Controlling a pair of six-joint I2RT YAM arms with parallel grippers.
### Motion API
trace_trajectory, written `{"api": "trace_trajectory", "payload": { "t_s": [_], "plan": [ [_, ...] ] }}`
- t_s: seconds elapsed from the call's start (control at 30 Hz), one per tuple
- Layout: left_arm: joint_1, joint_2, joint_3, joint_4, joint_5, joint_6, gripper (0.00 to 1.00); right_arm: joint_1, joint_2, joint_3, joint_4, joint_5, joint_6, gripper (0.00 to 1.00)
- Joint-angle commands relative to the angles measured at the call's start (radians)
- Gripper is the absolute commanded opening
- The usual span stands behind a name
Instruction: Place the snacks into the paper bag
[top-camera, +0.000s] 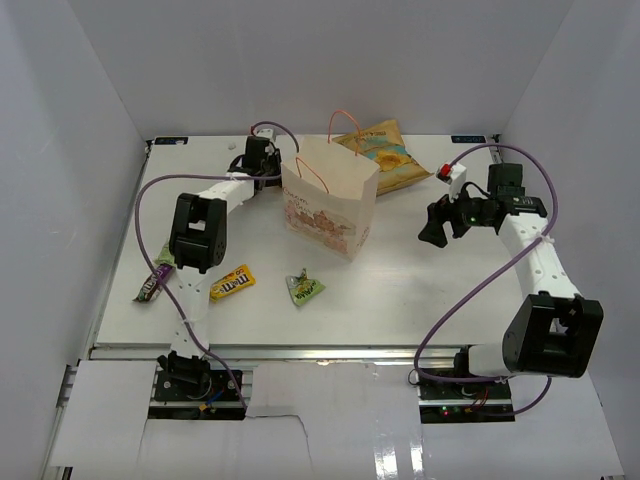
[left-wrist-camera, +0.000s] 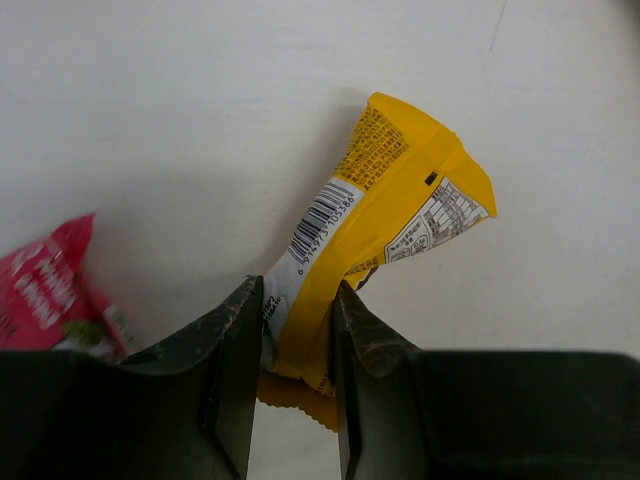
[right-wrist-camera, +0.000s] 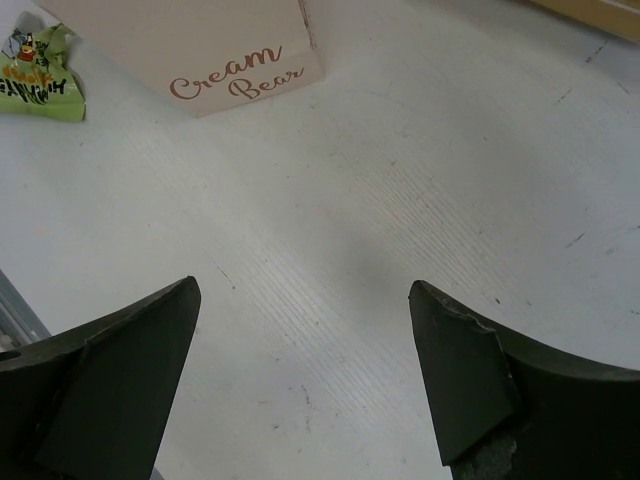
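Packet (left-wrist-camera: 375, 200), yellow, pinched in left tool (left-wrist-camera: 298, 290)

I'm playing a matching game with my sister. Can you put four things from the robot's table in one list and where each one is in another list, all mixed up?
Things:
1. paper bag
2. chip bag
3. green packet
4. yellow packet with a barcode

Places:
a. pinched in the left gripper
b. standing upright mid-table
c. lying in front of the paper bag
d. lying behind the paper bag

Pairs: 1-b, 2-d, 3-c, 4-a
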Motion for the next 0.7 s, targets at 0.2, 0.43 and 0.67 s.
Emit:
{"api": "trace_trajectory", "payload": {
  "t_s": [0.2, 0.43, 0.67],
  "plan": [
    [0.104, -0.519, -0.265, 0.052, 0.015, -0.004, 0.13, -0.008, -0.109, -0.062, 0.032, -0.055, 0.013, 0.91],
    [0.109, -0.845, -0.481, 0.175, 0.231, -0.015, 0.11, -0.008, -0.110, -0.075, 0.058, -0.075, 0.026, 0.91],
    [0.065, -0.942, -0.520, 0.258, 0.518, 0.096, 0.11, -0.008, -0.081, -0.045, 0.067, -0.101, 0.028, 0.91]
  ]
}}
